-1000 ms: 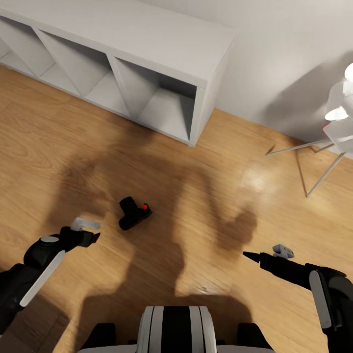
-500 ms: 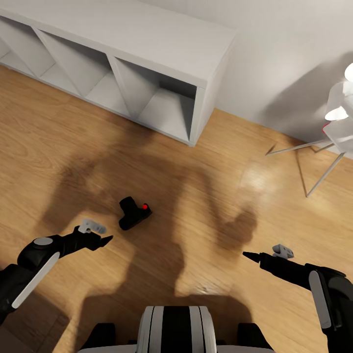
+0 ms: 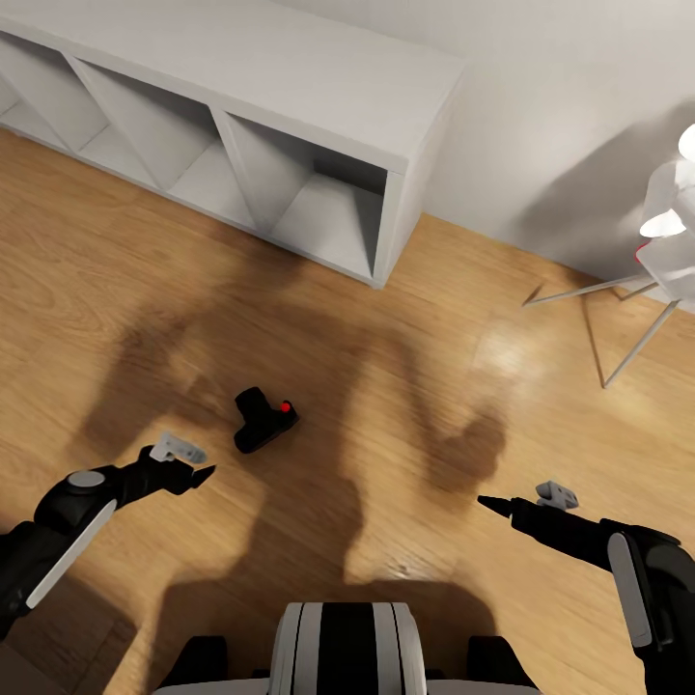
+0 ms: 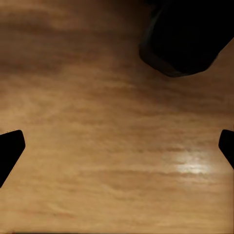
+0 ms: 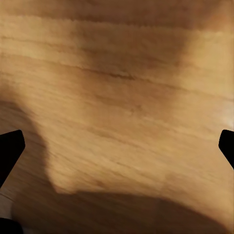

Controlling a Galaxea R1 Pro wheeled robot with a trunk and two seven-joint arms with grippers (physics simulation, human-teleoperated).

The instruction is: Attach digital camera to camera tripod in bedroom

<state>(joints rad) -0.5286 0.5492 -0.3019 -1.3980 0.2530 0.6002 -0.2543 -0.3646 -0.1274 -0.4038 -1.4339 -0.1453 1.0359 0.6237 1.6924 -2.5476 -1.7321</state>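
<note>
Head view: the camera [image 3: 263,421] lies on the wood floor [image 3: 405,425], lens barrel pointing away from the robot and the red dot facing up. It sits in the robot's shadow, in front of the grey cube shelf [image 3: 290,145], well apart from it.

The left gripper [image 3: 205,473] hovers near the camera, on the robot's side of it and to its left, tips pointing toward it without touching. In the left wrist view the two fingertips [image 4: 10,151] stand at opposite edges of the frame with bare floor between them, so the jaws are spread wide and hold nothing. A dark blurred shape, the camera [image 4: 187,36], lies ahead of the tips.

The right gripper [image 3: 486,501] hangs over bare floor on the robot's right, well apart from the camera. In the right wrist view its fingertips [image 5: 10,151] are likewise at opposite frame edges, jaws spread and empty, with shadowed floor beneath.

A white lamp [image 3: 666,217] on thin splayed legs stands at far right by the wall [image 3: 541,116].
</note>
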